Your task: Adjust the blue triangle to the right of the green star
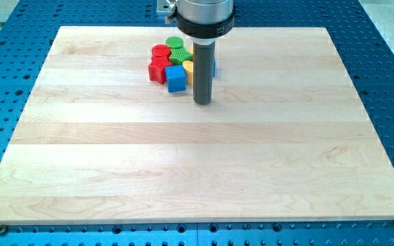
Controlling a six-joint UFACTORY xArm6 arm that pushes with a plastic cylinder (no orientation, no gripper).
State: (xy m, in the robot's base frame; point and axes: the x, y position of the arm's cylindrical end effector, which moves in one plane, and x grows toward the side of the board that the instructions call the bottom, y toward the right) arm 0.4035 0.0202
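- Near the view's top, my tip (pixel 203 102) sits just right of the blue cube (pixel 176 78), gripping nothing.
- Red block (pixel 159 68), green block (pixel 176 45), yellow block (pixel 188 68) cluster tightly beside it.

1. Only the end of the arm shows, entering at the top centre of the frame: a wide silvery-grey cylindrical housing (pixel 204 8) cut off by the upper edge.
2. Below the housing sits a black ring collar (pixel 204 29) with small white lettering too small to read.
3. From the collar a straight dark grey rod (pixel 203 68) hangs upright, with no visible tilt.
4. My tip (pixel 203 103) lies in the upper middle of the frame, slightly right of centre, at the surface below it.
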